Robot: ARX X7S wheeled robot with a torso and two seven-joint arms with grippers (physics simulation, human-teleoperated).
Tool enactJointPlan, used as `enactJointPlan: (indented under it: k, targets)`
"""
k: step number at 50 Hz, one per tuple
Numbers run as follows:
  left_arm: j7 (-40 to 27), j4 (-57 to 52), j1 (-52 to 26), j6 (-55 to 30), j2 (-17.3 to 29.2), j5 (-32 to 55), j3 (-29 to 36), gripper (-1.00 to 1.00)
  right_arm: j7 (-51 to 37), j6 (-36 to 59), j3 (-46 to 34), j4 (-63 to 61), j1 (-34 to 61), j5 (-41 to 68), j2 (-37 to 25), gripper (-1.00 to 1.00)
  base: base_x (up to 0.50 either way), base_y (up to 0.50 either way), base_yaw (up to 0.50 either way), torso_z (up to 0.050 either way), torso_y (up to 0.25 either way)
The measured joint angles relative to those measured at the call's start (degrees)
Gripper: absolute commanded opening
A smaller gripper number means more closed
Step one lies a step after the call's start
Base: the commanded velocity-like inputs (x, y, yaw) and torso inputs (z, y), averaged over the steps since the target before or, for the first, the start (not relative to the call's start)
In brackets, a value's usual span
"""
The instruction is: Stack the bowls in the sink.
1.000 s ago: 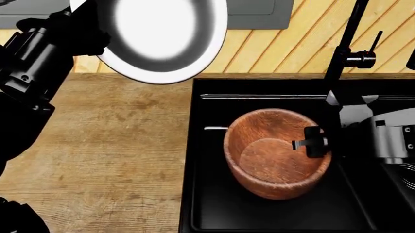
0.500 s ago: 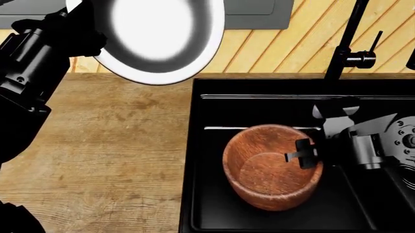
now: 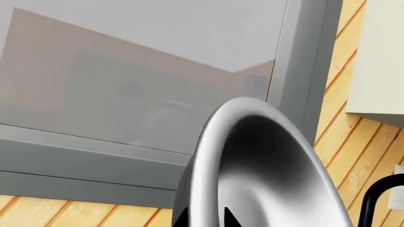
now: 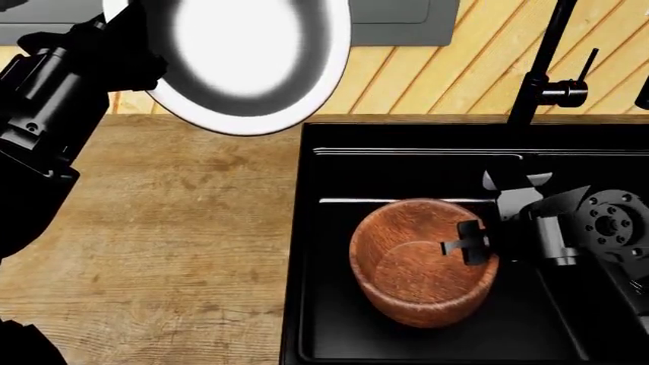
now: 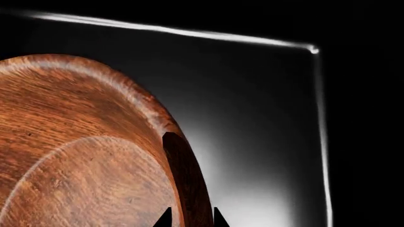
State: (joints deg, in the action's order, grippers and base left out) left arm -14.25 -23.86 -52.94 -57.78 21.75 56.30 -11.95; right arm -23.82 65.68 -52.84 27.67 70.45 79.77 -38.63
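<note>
On my far left the left gripper holds the steel bowl by its rim, well above the wooden countertop and level with the back wall; the bowl is tipped so its open side faces my head camera, bright white in the middle and dark toward the edge; in the left wrist view its rim runs between the two fingertips at the frame's edge, so I read that gripper as clamped on the bowl, with a grey window frame and slatted wood wall behind it.

Moving right, the countertop meets the glossy black sink; the wooden bowl sits upright in the left basin, near its middle, nothing inside it; the tall black faucet rises behind the sink.

Furthest right, my right gripper reaches in from the right and pinches the wooden bowl's right-hand wall, one finger inside and one outside; the right wrist view confirms it, the bowl's thick rim passing between the two fingertips, closed on the wall; the basin floor shows dark beside it.
</note>
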Motion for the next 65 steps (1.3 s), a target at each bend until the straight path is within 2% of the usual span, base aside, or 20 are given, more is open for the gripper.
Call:
enactJointPlan:
  k: [34, 35, 52, 65]
  targets:
    - [-0.7, -0.15, 0.31, 0.26, 0.72, 0.8, 0.37, -1.0, 4.7, -4.09, -2.87, 6.0, -0.2, -4.13, 3.14, -1.0, 0.0, 0.0, 0.0, 0.0, 0.0]
    - [-0.7, -0.14, 0.3, 0.28, 0.73, 0.81, 0.39, -1.0, 4.76, -4.12, -2.91, 6.04, -0.19, -4.17, 3.15, 1.0, 0.0, 0.0, 0.0, 0.0, 0.0]
    - [-0.66, 0.16, 0.53, 0.85, 0.88, 0.86, 0.77, -1.0, 5.49, -4.59, -2.48, 4.06, 0.64, -5.0, 2.59, 1.0, 0.0, 0.0, 0.0, 0.0, 0.001]
    - [-0.5, 0.67, 0.61, 1.29, 0.82, 0.6, 1.53, -1.0, 3.16, -3.8, -0.03, -1.26, 3.18, -2.96, -0.16, 1.0, 0.0, 0.0, 0.0, 0.001, 0.0]
